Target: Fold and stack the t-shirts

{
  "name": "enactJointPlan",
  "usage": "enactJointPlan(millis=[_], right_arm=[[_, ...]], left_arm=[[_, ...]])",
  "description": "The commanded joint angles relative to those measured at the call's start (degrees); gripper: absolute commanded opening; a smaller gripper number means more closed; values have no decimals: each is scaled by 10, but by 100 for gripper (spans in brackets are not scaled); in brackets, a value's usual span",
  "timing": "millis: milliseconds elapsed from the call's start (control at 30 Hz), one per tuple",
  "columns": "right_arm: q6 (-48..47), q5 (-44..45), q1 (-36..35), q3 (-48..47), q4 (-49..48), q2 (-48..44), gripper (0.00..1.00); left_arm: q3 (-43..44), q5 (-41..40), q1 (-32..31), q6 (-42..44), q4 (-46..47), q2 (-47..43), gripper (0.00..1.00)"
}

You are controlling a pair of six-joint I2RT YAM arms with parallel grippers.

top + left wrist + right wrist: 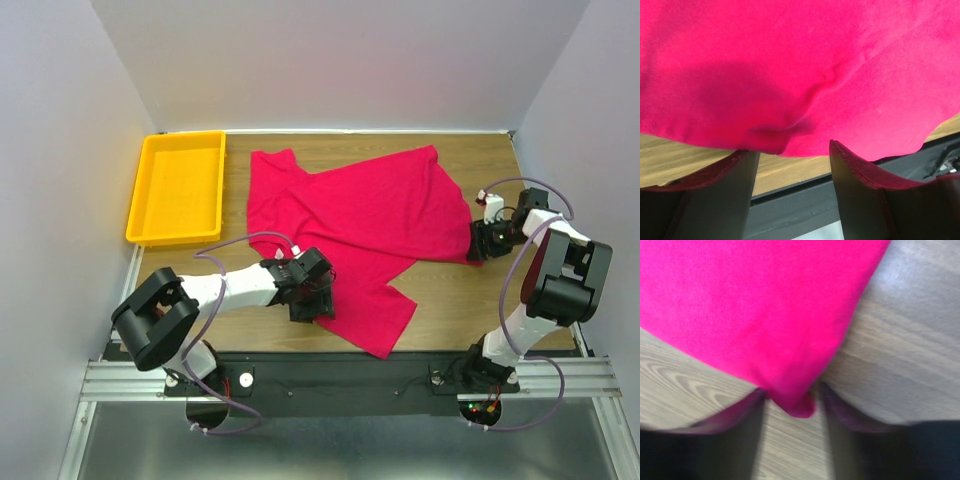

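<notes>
The t-shirt [360, 225] lies crumpled on a wood-grain table [480, 150], in the middle and right part of it, just right of a yellow tray [180, 190] that sits at the far left corner. It does not touch the tray. Pale walls [350, 60] close the table in on 3 sides, and a black base strip [350, 375] runs along the near edge where my 2 arms are bolted.

From above, my left gripper [312, 300] covers the shirt's near left edge and my right gripper [478, 240] covers its right corner, so I cannot see either contact there. The right wrist view is blurred. I cannot tell which end of the shirt is the collar and which the hem; the folds hide it.

The shirt's long axis runs across the table from left to right, tilted a little, with the far edge near the back wall. 1 lobe reaches diagonally down toward the near edge and ends in a point close to the black strip.

Left fingers [740, 170] stand apart under the cloth's edge, with wood showing between them, gripping nothing. Right fingers [840, 405] stand either side of a corner tip of the shirt, and I see a gap beside it, so it is not pinched.
</notes>
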State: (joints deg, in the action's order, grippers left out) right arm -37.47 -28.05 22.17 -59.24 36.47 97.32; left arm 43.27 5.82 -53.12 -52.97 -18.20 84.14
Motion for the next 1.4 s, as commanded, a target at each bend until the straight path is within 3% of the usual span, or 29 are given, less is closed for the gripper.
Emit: enactJointPlan(millis=[0, 33, 67, 100, 333, 567, 700, 733, 867, 1000, 1033, 1067, 1200, 1367], right_arm=[[-15, -14, 4, -14, 13, 5, 42], [-15, -13, 4, -14, 15, 2, 37], [-16, -10, 4, -12, 18, 0, 33], [-21, -3, 5, -11, 19, -5, 29], [-39, 54, 23, 19, 26, -70, 6], [-57, 34, 61, 20, 73, -147, 3], [-44, 6, 62, 7, 86, -150, 13], [-42, 4, 62, 5, 88, -139, 22], [-50, 19, 62, 13, 93, -120, 40], [-61, 33, 63, 28, 95, -136, 54], [-62, 34, 63, 30, 95, -143, 57], [-63, 34, 62, 30, 96, -155, 59], [-66, 29, 62, 24, 99, -180, 66], [-78, -2, 62, 21, 112, -195, 67]], left_arm=[[-13, -54, -2, 16, -4, 24, 49], [-17, -53, -2, 16, 0, 23, 38], [-20, -49, -2, 15, 5, 20, 17], [-30, -46, -2, 15, 7, 16, 2], [-82, -44, -1, -10, -44, -77, 0], [-71, -53, 47, -32, -161, -276, 0], [-84, -21, 114, 7, -157, -314, 0], [-101, -7, 126, 13, -148, -310, 0], [-131, 66, 128, 38, -81, -281, 0], [-124, 80, 128, 63, -72, -265, 0], [-122, 81, 127, 67, -73, -266, 1], [-120, 85, 128, 74, -73, -268, 12], [-107, 73, 128, 81, -84, -297, 43], [-96, 38, 129, 81, -94, -336, 54]])
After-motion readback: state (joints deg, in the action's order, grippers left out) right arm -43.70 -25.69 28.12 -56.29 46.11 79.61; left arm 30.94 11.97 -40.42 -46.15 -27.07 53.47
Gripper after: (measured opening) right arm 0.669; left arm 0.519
